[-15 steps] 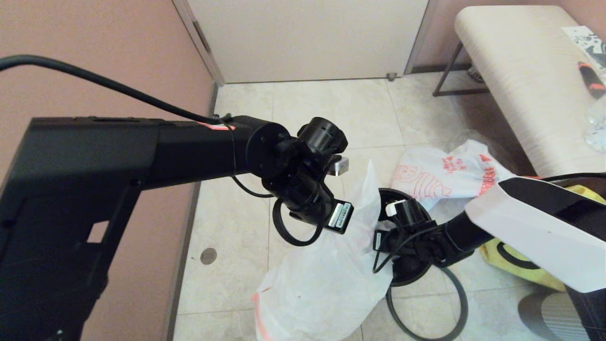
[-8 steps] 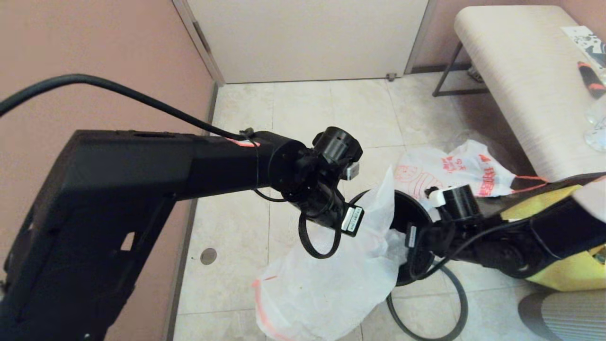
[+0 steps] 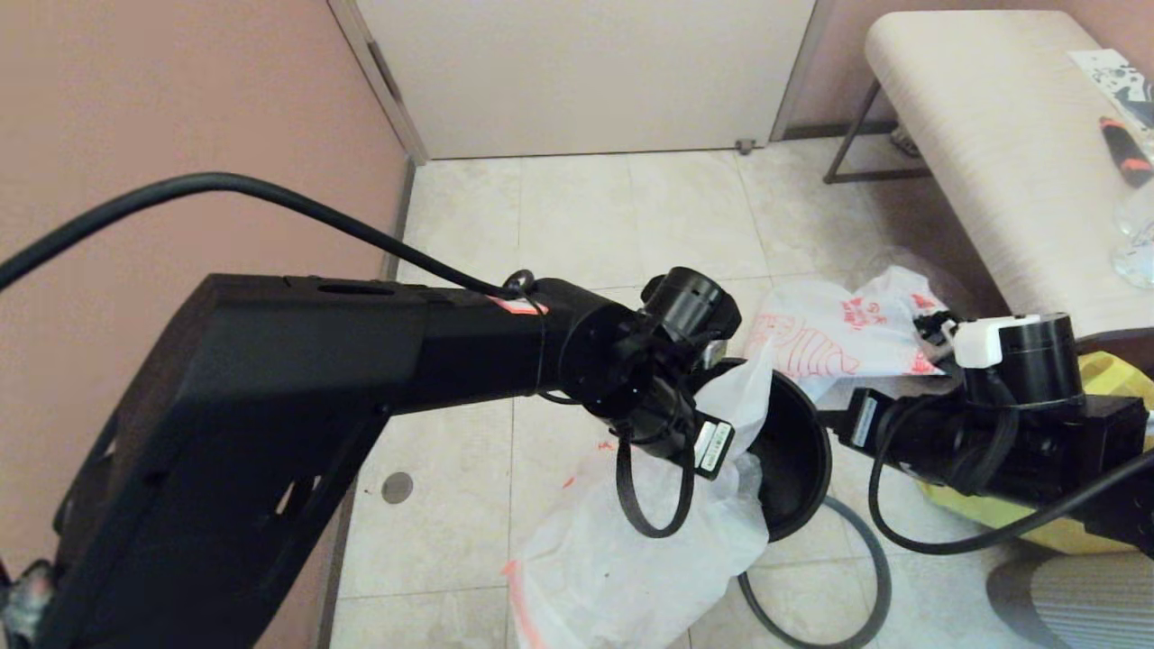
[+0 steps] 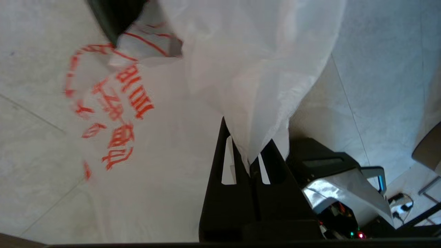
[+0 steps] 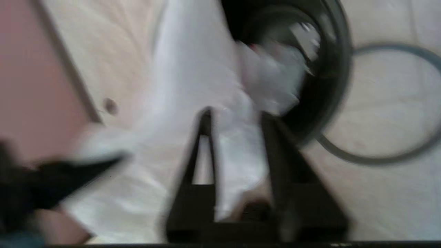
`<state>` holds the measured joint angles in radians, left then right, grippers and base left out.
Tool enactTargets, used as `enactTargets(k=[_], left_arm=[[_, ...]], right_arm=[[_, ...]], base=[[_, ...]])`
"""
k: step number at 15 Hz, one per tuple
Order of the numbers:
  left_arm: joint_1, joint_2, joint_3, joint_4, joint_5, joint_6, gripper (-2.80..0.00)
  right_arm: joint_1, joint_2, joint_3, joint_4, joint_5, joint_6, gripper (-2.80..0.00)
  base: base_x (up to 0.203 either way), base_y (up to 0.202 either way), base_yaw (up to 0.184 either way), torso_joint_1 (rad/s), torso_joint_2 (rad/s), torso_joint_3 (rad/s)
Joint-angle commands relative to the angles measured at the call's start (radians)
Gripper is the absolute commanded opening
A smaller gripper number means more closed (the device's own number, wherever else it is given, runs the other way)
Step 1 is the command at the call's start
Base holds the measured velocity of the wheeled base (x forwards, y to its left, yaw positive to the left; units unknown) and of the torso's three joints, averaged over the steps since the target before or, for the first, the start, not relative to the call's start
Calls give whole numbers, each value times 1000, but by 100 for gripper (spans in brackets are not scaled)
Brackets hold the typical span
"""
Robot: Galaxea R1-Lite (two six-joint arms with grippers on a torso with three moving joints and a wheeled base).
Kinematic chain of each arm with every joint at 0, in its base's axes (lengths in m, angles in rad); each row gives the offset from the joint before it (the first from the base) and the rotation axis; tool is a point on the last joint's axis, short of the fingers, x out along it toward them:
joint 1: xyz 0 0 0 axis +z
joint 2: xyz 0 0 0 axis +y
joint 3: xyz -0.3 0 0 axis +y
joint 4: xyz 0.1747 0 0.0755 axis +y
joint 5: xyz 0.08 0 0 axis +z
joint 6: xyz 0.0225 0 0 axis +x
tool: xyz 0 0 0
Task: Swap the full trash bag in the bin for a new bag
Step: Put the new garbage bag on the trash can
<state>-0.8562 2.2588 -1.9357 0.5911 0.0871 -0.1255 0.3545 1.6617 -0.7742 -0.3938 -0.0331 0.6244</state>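
The bin stands upright on the floor, the white full trash bag spilling out beside it. My left gripper is shut on a pinched-up edge of that bag and holds it above the bin's mouth. My right arm reaches in from the right. The right gripper is open just short of the bin, with white plastic showing between its fingers. The grey hoop lies loose on the tiles by the bin.
A second white bag with red print lies behind the bin. A yellow shopping bag sits at the right under a pale bench. The pink wall and a floor drain are on the left.
My left arm has swung right and lower, carrying the pinched bag edge over the bin. My right arm has drawn back to the right, away from the bin.
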Motion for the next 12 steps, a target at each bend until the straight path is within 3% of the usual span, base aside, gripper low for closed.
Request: enactTargets(k=[1, 12], left_arm=[[-13, 13, 1, 3, 0, -3, -280], [-4, -7, 50, 4, -25, -9, -280]], right_arm=[[4, 9, -30, -2, 2, 7, 0], [16, 297, -293, 6, 45, 14, 0]], base=[[0, 0, 0, 0, 0, 0], [0, 0, 0, 0, 0, 0]])
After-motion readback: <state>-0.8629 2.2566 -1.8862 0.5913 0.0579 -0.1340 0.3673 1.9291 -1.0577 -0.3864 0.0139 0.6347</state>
